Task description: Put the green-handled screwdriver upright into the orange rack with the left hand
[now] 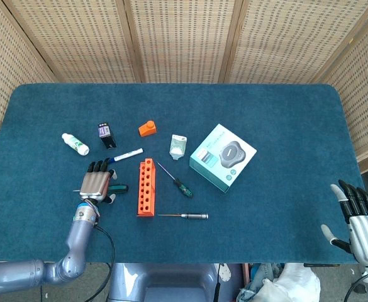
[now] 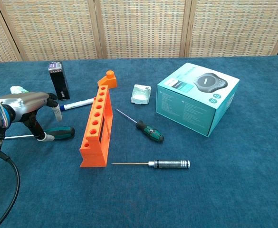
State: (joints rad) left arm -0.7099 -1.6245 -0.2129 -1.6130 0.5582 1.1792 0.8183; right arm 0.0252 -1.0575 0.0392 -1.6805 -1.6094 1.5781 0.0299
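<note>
The left hand has a shiny silver back, like metal. Its fingers are black, and the thumb ends in a pale grey tip. Behind the hand sits a wrist ring with bits of blue. The arm behind that is smooth and grey-blue. A thin black cable loops down from the wrist. The right hand is silver too, with black fingers.
</note>
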